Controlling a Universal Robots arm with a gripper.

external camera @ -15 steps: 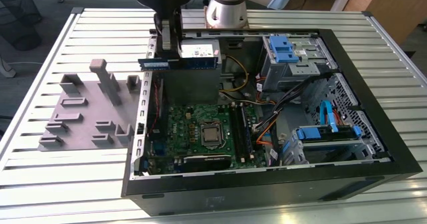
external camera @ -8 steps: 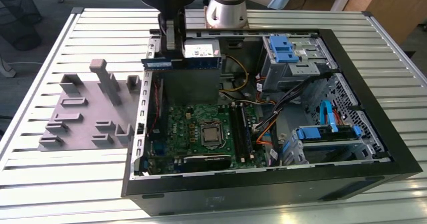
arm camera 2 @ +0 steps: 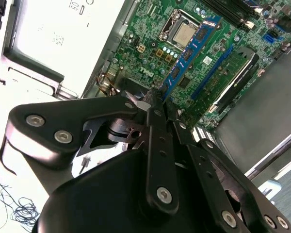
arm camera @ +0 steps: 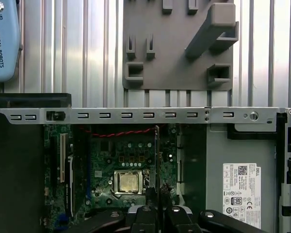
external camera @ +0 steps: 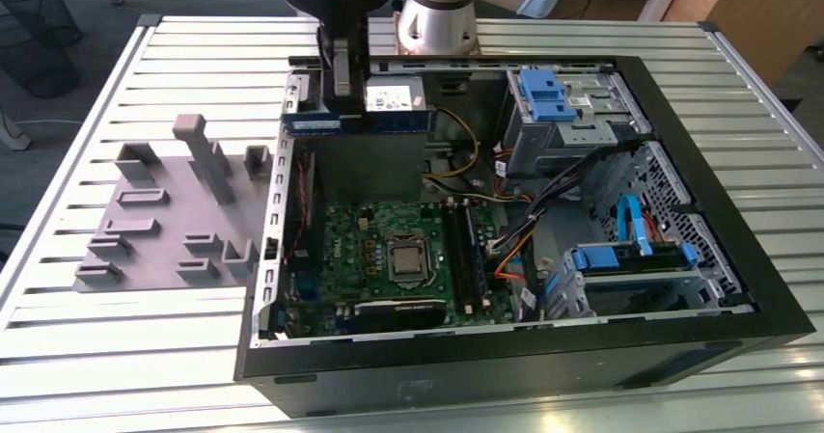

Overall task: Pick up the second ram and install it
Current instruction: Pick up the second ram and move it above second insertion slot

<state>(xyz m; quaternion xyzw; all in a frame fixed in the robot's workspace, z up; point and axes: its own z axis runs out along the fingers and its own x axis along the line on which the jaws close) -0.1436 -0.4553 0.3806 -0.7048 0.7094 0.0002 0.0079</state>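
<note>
Exterior view, going from its left to its right, all placed against the computer case (external camera: pixel 515 356). The slatted metal bench (external camera: pixel 129 356) carries everything.

- Gray fixture plate (external camera: pixel 161 250) lies on the bench just beside the case's left wall, with a tall gray post (external camera: pixel 206 158) standing on it.
- End effector (external camera: pixel 345 103) hangs over the case's far left corner. It is pinched closed on the memory stick (external camera: pixel 315 122).
- The stick is held flat-sided and level, along the far edge of the opening. It is up in the air and not seated in any slot.
- Power supply box (external camera: pixel 393 95) sits in the case just beside the stick.
- Green circuit board (external camera: pixel 347 240) lies on the case floor nearer the camera, with the processor socket (external camera: pixel 407 259) near its middle.
- Blue drive brackets (external camera: pixel 547 95) are at the case's right side.

Second wrist view:
- End effector (arm camera 2: pixel 153 99) fingertips are clamped near the middle of the memory stick (arm camera 2: pixel 189 48).
- The stick is blue with black chips and reaches out over the board, past the processor socket (arm camera 2: pixel 183 33).
- A seated green module (arm camera 2: pixel 231 73) lies in a slot beside it.

First wrist view:
- The memory stick (arm camera: pixel 156 145) is seen edge-on, rising from the end effector (arm camera: pixel 157 211).
- The processor socket (arm camera: pixel 127 181) is just beside it.
</note>
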